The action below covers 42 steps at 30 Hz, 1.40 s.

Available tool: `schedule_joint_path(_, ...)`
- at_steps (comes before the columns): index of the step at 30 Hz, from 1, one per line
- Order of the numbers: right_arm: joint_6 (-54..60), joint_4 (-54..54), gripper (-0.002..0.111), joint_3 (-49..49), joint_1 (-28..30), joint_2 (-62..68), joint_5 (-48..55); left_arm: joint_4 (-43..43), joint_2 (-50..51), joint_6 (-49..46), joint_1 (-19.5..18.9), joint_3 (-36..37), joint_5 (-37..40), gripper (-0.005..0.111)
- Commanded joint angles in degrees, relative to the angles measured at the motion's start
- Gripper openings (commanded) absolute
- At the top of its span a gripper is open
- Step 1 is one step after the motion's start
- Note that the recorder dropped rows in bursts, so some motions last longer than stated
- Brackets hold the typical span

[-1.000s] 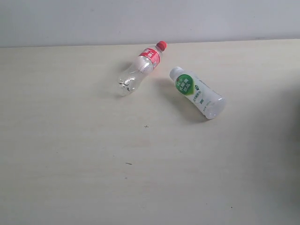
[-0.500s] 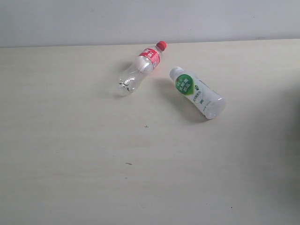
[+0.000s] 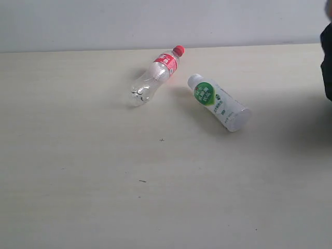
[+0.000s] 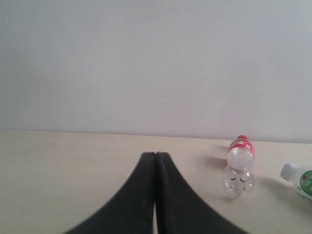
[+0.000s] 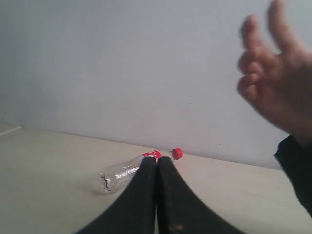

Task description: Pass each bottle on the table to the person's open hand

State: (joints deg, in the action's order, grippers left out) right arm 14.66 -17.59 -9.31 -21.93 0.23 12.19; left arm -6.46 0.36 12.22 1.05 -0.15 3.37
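Two bottles lie on the pale beige table [image 3: 78, 171]. The clear cola-shaped bottle [image 3: 154, 75] with red label and cap lies at the back centre; it also shows in the left wrist view [image 4: 239, 166] and the right wrist view [image 5: 122, 171]. Just right of it lies the white bottle with a green round label [image 3: 218, 101], partly seen as the white bottle [image 4: 298, 179]. The yellow bottle and the floral-label bottle are out of view. The person's hand [image 5: 273, 78] is raised, blurred, on a black sleeve [image 3: 327, 57]. My left gripper [image 4: 155, 155] and right gripper [image 5: 157, 160] are shut and empty, absent from the exterior view.
A plain grey wall [image 3: 155, 21] runs behind the table's far edge. A few tiny dark specks [image 3: 142, 181] mark the tabletop.
A black sleeve has come into the exterior view at the upper right edge. The two bottles have not moved.
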Motion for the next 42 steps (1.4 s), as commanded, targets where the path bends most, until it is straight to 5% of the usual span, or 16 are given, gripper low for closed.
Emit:
schedule_joint_path(1, 0.43, 0.56, 0.000, 0.39, -0.02, -0.23, -0.75, -0.19, -0.36, -0.08, -0.09, 0.15, -0.07, 0.000)
schedule_joint_path(25, 0.65, 0.19, 0.000, 0.39, -0.02, -0.23, -1.09, -0.19, -0.36, -0.08, -0.09, 0.15, -0.07, 0.000)
schedule_joint_path(33, 0.51, 0.19, 0.000, 0.27, -0.02, -0.23, -18.50, -0.19, -0.36, -0.08, -0.09, 0.15, -0.07, 0.000)
schedule_joint_path(42, 0.14, -0.39, 0.000, 0.27, -0.02, -0.23, -26.03, -0.19, -0.36, -0.08, -0.09, 0.15, -0.07, 0.000)
